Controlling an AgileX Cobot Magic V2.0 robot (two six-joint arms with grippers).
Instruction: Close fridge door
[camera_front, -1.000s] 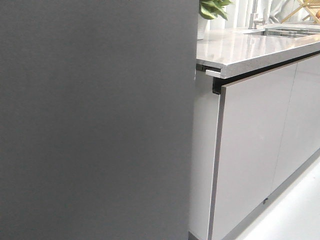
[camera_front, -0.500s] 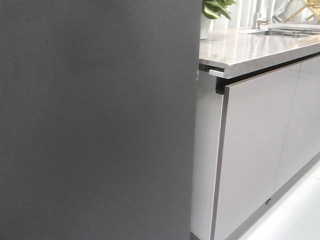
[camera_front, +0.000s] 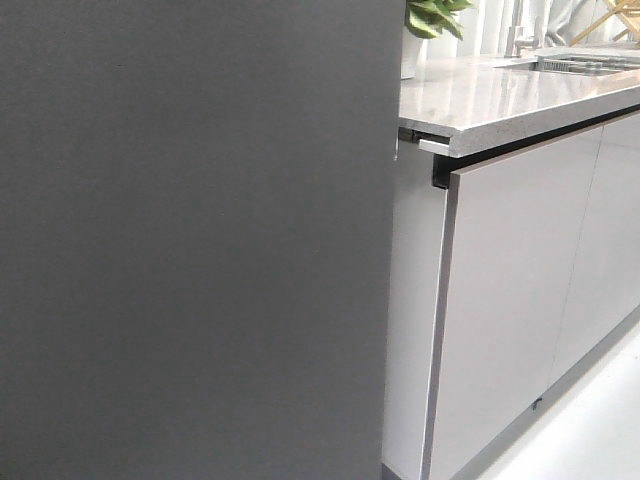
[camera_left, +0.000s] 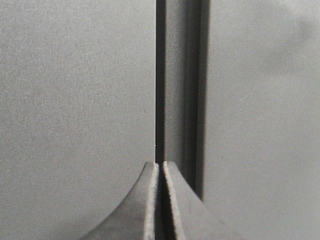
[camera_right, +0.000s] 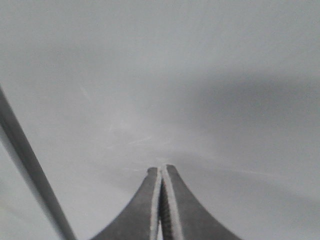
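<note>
The fridge door (camera_front: 190, 240), a flat matte dark grey panel, fills the left of the front view; its right edge runs close to the pale cabinet side. Its inner lining, seal and bin are hidden. Neither gripper shows in the front view. My left gripper (camera_left: 160, 165) is shut and empty, its tips right at a dark grey panel (camera_left: 75, 100), beside a narrow vertical gap (camera_left: 160, 75). My right gripper (camera_right: 161, 169) is shut and empty, its tips close to a plain grey surface (camera_right: 175, 75); I cannot tell if they touch.
Glossy pale grey cabinet fronts (camera_front: 510, 300) stand right of the door under a speckled countertop (camera_front: 500, 95). A potted plant (camera_front: 430, 15) and a sink (camera_front: 580, 65) sit on it. Pale floor (camera_front: 600, 440) shows at lower right. A dark strip (camera_right: 30, 165) crosses the right wrist view.
In the front view the door's right edge and the cabinets have shifted slightly to the right over the last second; almost nothing moved in the last half second.
</note>
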